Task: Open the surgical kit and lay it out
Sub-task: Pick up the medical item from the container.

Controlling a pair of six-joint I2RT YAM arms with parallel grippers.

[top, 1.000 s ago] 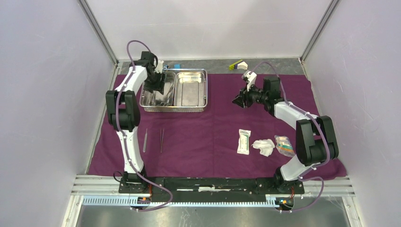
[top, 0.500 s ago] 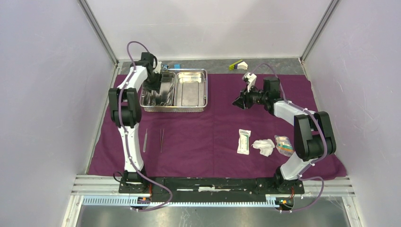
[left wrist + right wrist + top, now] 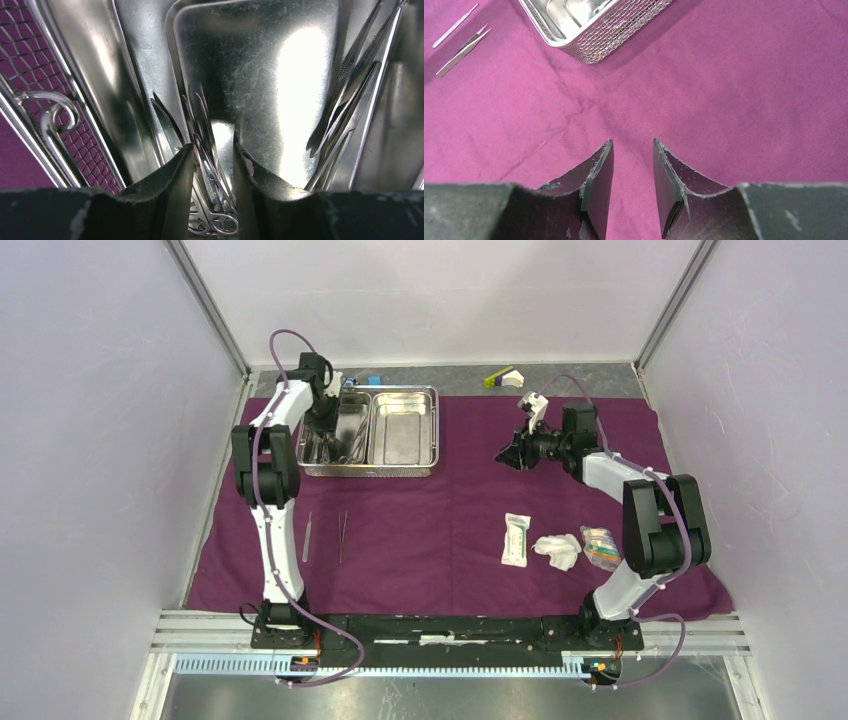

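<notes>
The overhead view places everything. The purple cloth [image 3: 460, 500] covers the table, with the steel tray [image 3: 405, 468] at its far left. The left gripper [image 3: 325, 422] is down in the tray's left compartment. The right gripper [image 3: 510, 453] hangs over bare cloth, well apart from the tray.

The left wrist view best shows the inside of that compartment. The ring-handled forceps [image 3: 207, 160] lie lengthwise between the two dark fingers [image 3: 172, 185], with their rings low in the picture. The fingers stand part-way apart, astride the forceps. A thin gap shows on the right side, but on the left I cannot tell whether pad and steel touch. Other slim instruments [image 3: 345, 95] lean against the right wall, clear of the fingers.

The right wrist view shows that gripper's fingers spread with nothing between them — only wrinkled cloth below. The tray's mesh corner is at the top of that picture.

On the near left of the cloth lie the tweezers [image 3: 342, 537] and a slim metal piece [image 3: 307, 537], side by side and apart. On the near right a white packet [image 3: 516, 539], white gauze [image 3: 557, 551] and a clear packet [image 3: 600, 548] sit in a row — the right forearm rises just beside the last.

Beyond the cloth's far edge are a blue block [image 3: 372, 380] and a yellow-green and white piece [image 3: 505, 377].
</notes>
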